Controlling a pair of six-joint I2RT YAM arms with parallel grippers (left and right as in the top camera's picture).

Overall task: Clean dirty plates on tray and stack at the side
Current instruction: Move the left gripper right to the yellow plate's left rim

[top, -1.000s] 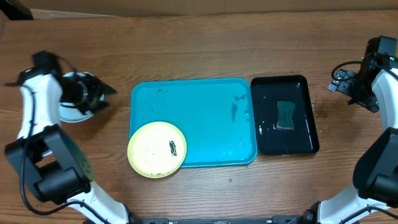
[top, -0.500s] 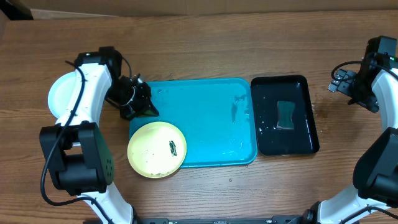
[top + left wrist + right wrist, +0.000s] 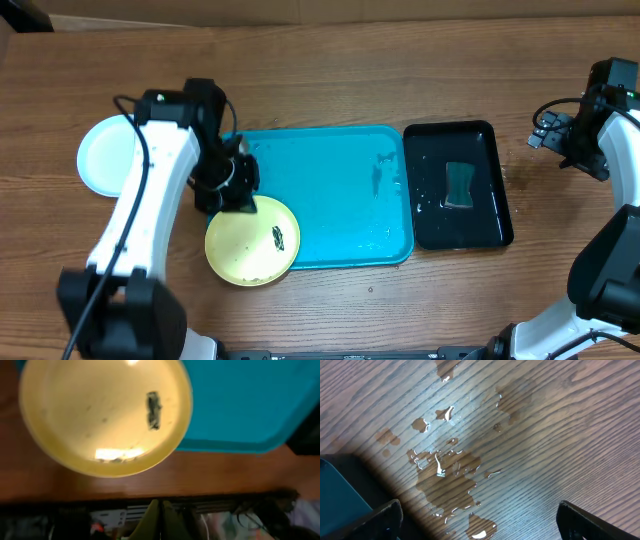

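Wooden table [image 3: 330, 80] carries the turquoise tray [image 3: 340, 170] at its middle, with a smaller black tray [image 3: 492, 232] just beside its right edge. 2 plates show. The yellow-green plate [image 3: 240, 250] sits on the tray's front left corner, overhanging the rim (a dark smear [image 3: 279, 238] marks it). The white plate [image 3: 100, 155] lies on the wood, left of the tray. The left gripper [image 3: 160, 515] hangs above the yellow-green plate, fingers pressed together, empty. The right gripper [image 3: 477, 522], fingers spread wide, hangs over puddles [image 3: 445, 470] at the far right.
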